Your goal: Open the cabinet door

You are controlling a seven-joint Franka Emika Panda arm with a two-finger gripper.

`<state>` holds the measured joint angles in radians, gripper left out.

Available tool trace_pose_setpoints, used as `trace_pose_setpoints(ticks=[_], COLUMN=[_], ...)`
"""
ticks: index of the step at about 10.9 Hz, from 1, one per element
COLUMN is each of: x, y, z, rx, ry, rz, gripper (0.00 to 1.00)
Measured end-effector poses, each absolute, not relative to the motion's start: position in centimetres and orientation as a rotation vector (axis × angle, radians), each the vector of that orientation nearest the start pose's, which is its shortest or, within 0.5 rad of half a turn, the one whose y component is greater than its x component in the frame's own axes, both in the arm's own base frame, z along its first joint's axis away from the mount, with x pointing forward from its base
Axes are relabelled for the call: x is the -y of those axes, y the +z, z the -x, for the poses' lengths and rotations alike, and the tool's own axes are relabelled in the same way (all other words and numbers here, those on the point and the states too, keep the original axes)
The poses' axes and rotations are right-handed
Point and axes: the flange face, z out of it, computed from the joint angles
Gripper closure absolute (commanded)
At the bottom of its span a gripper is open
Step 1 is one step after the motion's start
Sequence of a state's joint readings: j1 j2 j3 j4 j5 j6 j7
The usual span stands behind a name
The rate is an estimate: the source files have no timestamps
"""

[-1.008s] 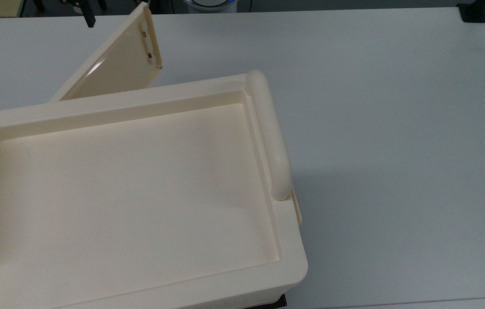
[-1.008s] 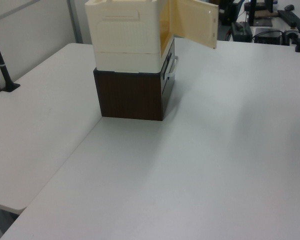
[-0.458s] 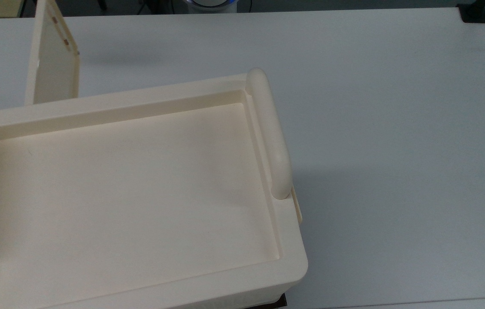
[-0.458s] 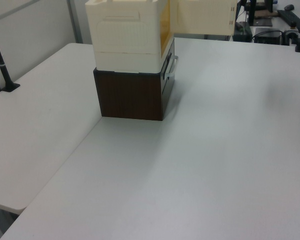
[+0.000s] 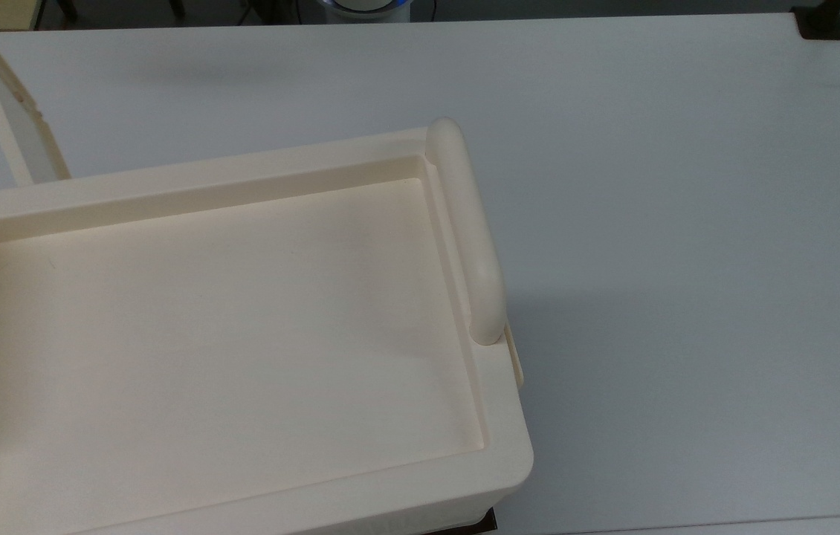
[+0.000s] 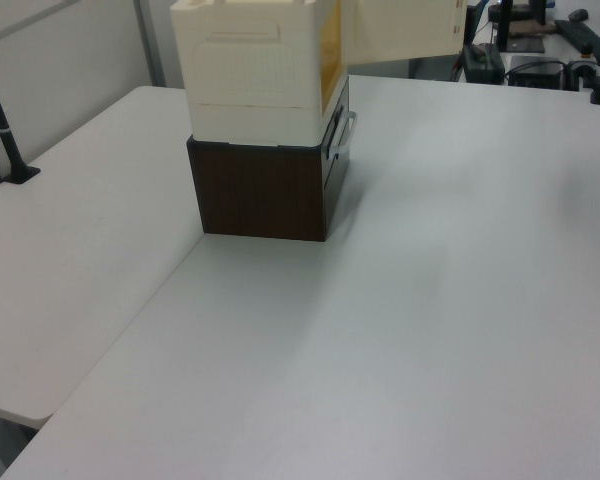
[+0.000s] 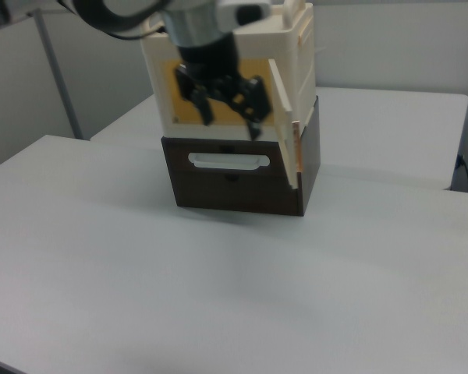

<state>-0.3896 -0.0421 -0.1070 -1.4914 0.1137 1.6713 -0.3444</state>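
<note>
The cabinet door [image 5: 0,111] has swung further out since a second ago, effectively open; the hand [image 7: 222,100] hangs spread, gripping nothing.

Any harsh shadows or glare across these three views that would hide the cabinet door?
Top view: even light, with only a soft shadow on the table beside the cabinet; the door stands out clearly. Left view: a faint shadow beside the dark base, no glare. Right view: the tool is a dark shape against the yellow opening.
</note>
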Motion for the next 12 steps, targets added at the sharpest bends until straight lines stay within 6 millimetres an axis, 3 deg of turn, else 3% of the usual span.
trace_pose_setpoints(ticks=[1,4,6,9,12], x=[22.5,11.2,6.6,3.8,4.1], y=[70.2,70.1,68.2,65.4,64.7], z=[-48.9,-51.3,-52.5,-53.9,-54.3], rx=[-0.215,-0.201,-0.163,-0.089,-0.093], ry=[-0.348,-0.225,-0.155,-0.142,-0.129], rz=[3.073,3.045,3.042,3.044,3.059], gripper=[0.0,0.0,0.0,0.0,0.0])
